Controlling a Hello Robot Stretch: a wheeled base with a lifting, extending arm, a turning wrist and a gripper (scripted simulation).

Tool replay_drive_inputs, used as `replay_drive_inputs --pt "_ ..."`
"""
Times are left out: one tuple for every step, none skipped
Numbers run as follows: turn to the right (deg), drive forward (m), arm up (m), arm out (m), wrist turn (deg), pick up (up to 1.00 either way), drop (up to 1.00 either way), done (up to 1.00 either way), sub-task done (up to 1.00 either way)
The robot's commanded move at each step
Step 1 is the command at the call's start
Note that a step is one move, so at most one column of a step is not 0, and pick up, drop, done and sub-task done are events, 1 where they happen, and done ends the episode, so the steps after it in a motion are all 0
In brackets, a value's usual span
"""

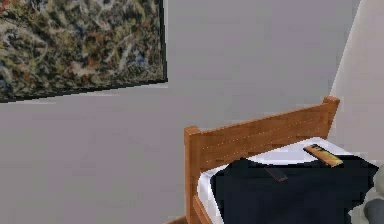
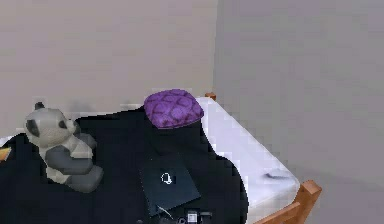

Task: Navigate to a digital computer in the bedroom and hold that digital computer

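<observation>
Computer: a flat black laptop (image 2: 168,185) with a small pale mark on its lid. It lies on the bed (image 2: 305,193), near the bed's closest edge in the arm side view.
Under it: the bed's black blanket (image 2: 110,150); the laptop rests on this, not lifted.
Gripper: the gripper (image 2: 178,213) is a dark shape with small pale marks at the bottom edge, at the laptop's near side. I cannot tell if it is over, beside or touching the laptop.
Fingers: lost against the dark laptop and blanket. I cannot tell whether they grasp anything.
Done so far: the drive to the bed looks finished, since the laptop is right by the arm.
Left to do: the hold itself, meaning taking the laptop and raising it clear of the bed.
Also on the bed: a purple cushion (image 2: 173,108) at the far side and a grey stuffed toy (image 2: 62,150) toward the arm side view's left. A white sheet (image 2: 245,150) is bare along the right.
Forward view: the bed's wooden board (image 1: 255,135), with a flat orange-brown thing (image 1: 322,153) and a small dark thing (image 1: 277,174) on the bed.
Edges: the laptop sits well in from the bed's wooden corner.
Open room: plain wall (image 2: 300,70) stands beyond the bed, and a painting (image 1: 80,45) hangs up and left of it. Lifting straight up looks unobstructed.
</observation>
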Motion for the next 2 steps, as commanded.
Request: replay_drive_inputs --pt "0.0 0.0 0.1 0.0 0.0 0.0 0.0 0.0 0.0" --pt "0.0 0.0 0.0 0.0 0.0 0.0 0.0 1.0 0.0"
